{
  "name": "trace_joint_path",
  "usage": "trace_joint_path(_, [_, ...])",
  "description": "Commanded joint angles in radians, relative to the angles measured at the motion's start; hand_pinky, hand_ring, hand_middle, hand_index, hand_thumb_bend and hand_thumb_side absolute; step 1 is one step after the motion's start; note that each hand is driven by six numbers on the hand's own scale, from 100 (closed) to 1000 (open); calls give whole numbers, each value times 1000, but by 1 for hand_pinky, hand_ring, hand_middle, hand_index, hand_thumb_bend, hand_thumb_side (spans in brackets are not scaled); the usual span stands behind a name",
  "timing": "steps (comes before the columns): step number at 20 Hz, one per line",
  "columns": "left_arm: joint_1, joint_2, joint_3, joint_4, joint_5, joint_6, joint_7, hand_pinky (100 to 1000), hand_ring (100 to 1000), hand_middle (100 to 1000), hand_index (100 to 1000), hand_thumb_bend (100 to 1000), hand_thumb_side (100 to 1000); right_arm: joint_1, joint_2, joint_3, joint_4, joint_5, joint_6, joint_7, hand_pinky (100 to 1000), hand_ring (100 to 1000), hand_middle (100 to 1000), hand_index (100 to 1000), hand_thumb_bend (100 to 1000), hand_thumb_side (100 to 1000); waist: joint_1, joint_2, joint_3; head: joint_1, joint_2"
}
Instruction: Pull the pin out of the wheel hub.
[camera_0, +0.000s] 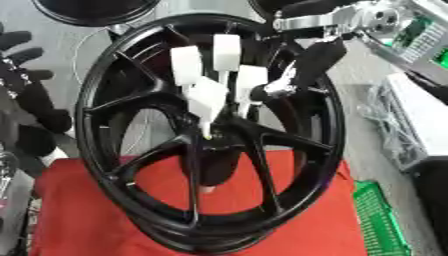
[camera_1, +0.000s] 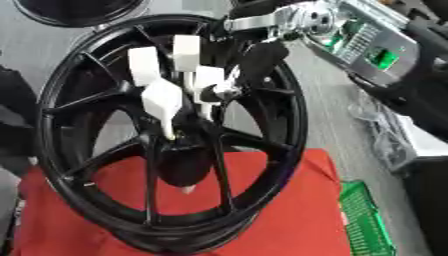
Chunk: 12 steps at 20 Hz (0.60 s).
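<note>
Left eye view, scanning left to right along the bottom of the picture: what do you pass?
Red cloth → lower rim of the black wheel → red cloth again → green basket.

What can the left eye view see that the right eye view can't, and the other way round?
Only the left eye view shows the robot's left hand, black, idle at the left edge.

Only the right eye view shows more of the right arm's green circuit board.

Both show the black wheel lying face up on a red cloth, the right hand with black fingers reaching down at the hub, and a green basket at lower right. I cannot make out the pin.
</note>
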Motion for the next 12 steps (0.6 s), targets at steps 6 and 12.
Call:
trace_joint_path(6, [-15, 17, 2, -15, 6, -1, -5, 641, 779, 766, 683, 141, 790, -7, 1, -12, 15, 18, 9, 12, 837, 781, 598, 789, 425, 461, 6, -24, 0, -8, 3])
trace_joint_path(12, [-16, 16, 1, -15, 6, 0, -6, 641, 780, 767, 682, 141, 791, -6, 16, -15, 22, 17, 15, 10, 822, 766, 562, 772, 359, 399, 8, -23, 1, -10, 3])
